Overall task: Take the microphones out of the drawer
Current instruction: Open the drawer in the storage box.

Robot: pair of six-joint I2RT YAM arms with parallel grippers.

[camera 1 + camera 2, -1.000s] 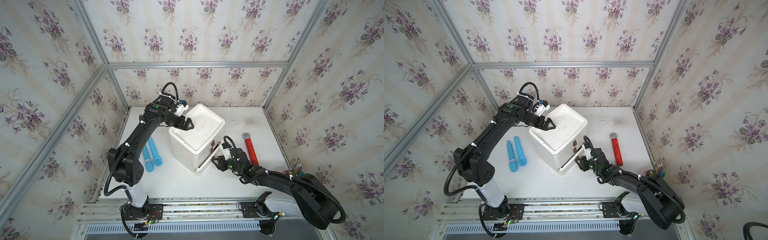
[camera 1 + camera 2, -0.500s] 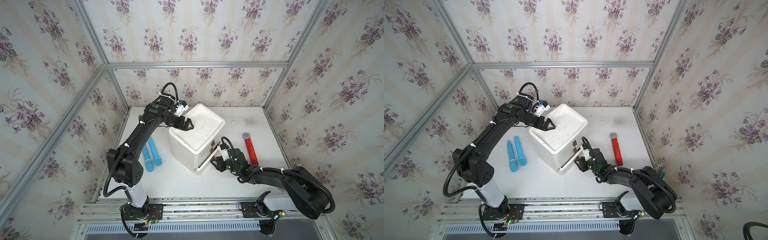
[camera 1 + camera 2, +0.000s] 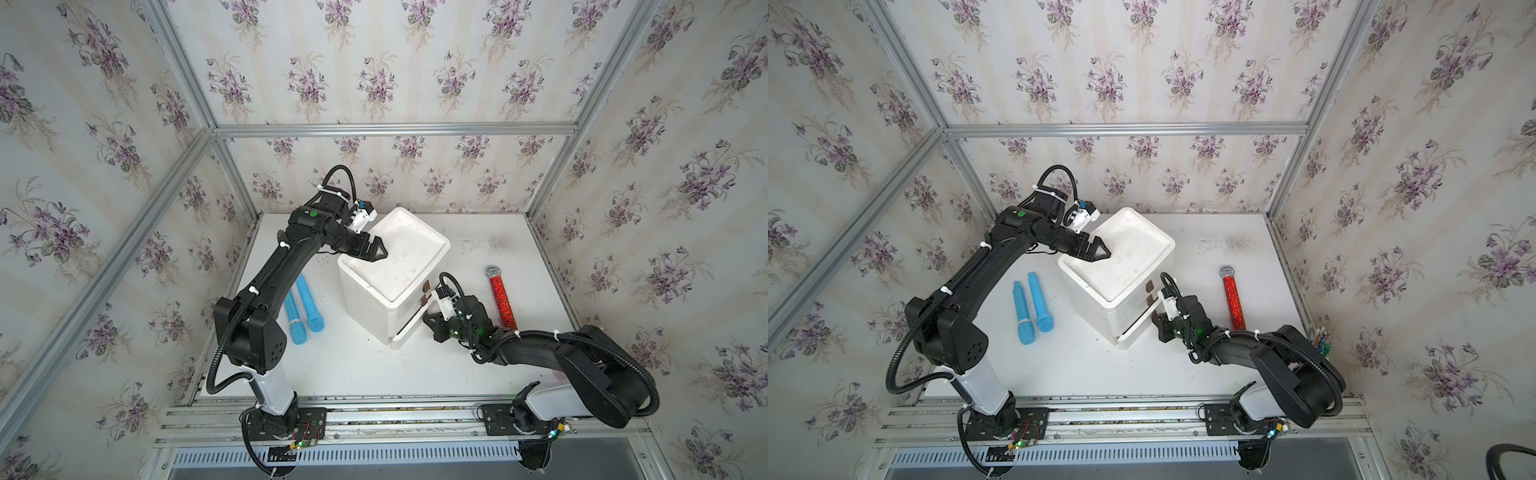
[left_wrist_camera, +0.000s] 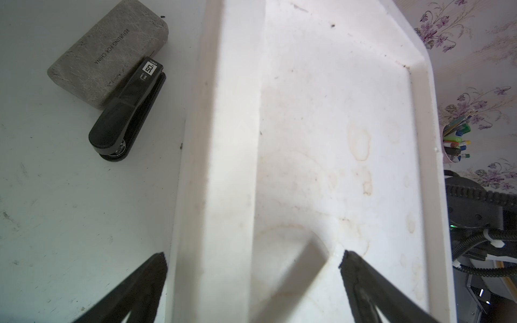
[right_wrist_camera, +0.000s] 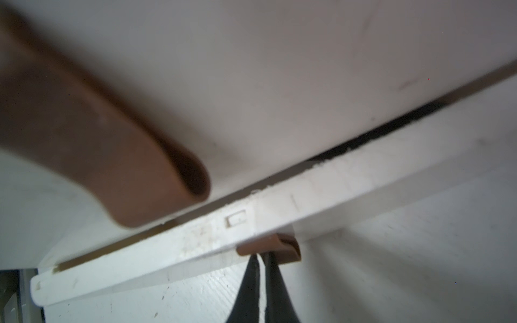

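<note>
White all over, the bench (image 3: 469,257) carried a white chest of drawers (image 3: 399,257) near its middle, turned so that the drawer fronts faced the bench's front right corner. The left gripper (image 4: 254,256) hung over the chest's top on the side nearer the left edge. Its jaws were spread wide across the raised rim and gripped nothing; whether it pressed on the top could not be told.

The right gripper (image 5: 263,258) lay low before the fronts, jaws pinched tight on the brown tab (image 5: 275,246) of the bottom drawer (image 3: 409,333). That drawer stood only a crack open, with a dark slit above its front, and no microphone showed through the slit.

A red glitter microphone (image 3: 500,297) lay on the bench toward the right edge and two blue microphones (image 3: 309,303) toward the left edge, all outside the chest. The one to be fetched was judged to be hidden in the drawer, so its long axis could not be told. From the closed jaws it lay straight ahead, deeper into the chest toward the rear left corner. The pull therefore probably had to run the opposite way, toward the front right corner, along the drawer's slide. The right arm was the nearer to the drawer's mouth.
</note>
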